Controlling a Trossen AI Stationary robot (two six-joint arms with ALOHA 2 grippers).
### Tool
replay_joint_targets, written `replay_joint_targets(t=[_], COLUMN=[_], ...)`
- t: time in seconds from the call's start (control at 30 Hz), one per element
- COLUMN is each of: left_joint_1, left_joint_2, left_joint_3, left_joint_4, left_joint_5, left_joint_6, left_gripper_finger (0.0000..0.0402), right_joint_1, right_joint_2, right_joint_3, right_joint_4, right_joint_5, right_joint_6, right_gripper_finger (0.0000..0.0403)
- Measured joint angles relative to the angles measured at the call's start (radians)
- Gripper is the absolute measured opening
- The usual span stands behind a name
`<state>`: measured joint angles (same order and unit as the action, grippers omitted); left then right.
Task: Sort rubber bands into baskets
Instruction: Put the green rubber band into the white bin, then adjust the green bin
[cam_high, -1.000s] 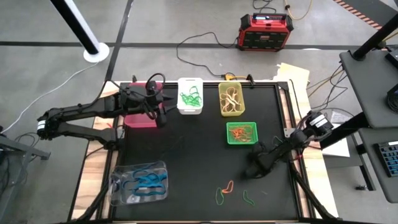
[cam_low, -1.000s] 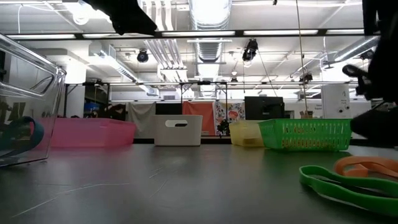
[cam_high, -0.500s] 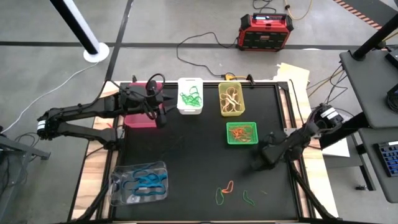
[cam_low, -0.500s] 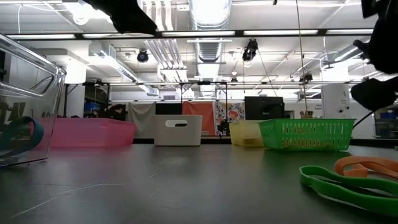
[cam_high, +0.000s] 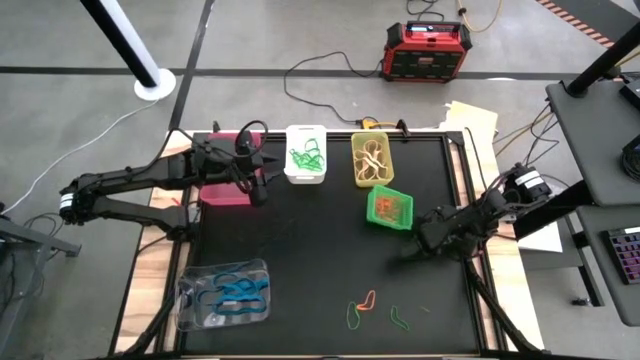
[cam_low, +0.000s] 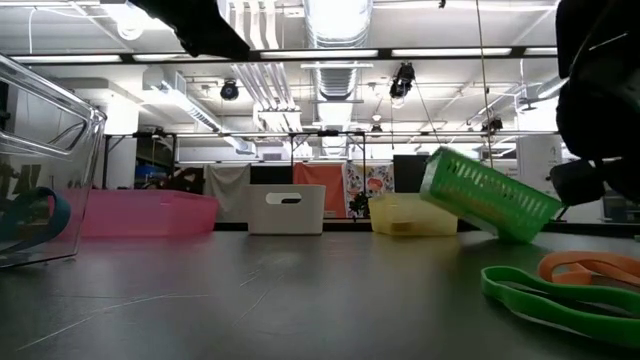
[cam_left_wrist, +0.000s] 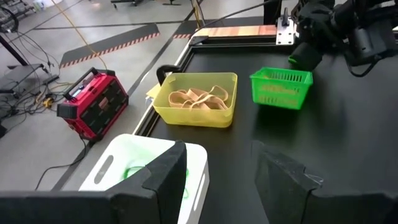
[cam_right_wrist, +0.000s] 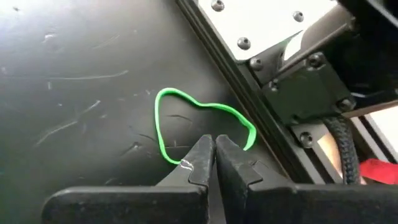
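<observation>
Black right gripper (cam_high: 412, 250) low, jaws closed, green basket (cam_high: 390, 207) tilted

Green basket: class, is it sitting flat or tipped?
Tipped. In the low view the green basket slants, one end lifted off the table.

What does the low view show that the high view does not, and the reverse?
Only the low view shows that the green mesh basket is tilted, one end lifted off the table, and the room behind. Only the high view shows the whole layout: the left end effector by the pink basket, the right end effector shut, near the green basket, plus the red-black box on the floor. Both show the white basket, yellow basket, clear basket and loose bands.
</observation>
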<state>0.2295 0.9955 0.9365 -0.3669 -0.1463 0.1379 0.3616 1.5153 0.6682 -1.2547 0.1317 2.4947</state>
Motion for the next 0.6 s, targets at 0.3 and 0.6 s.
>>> replay_joint_targets(t=[0.3, 0.6], left_joint_1=[0.0, 0.0], left_joint_2=[0.0, 0.0], left_joint_3=[-0.001, -0.002], left_joint_4=[0.0, -0.002], left_joint_5=[0.0, 0.034], left_joint_6=[0.0, -0.016], left_gripper_finger=[0.0161, 0.0161], right_joint_1=[0.0, -0.004], right_joint_2=[-0.001, -0.068], right_joint_3=[0.027, 0.11], right_joint_4=[-0.024, -0.121], right_joint_5=[0.01, 0.017], right_joint_6=[-0.008, -0.2], right_gripper_finger=[0.0013, 0.0013])
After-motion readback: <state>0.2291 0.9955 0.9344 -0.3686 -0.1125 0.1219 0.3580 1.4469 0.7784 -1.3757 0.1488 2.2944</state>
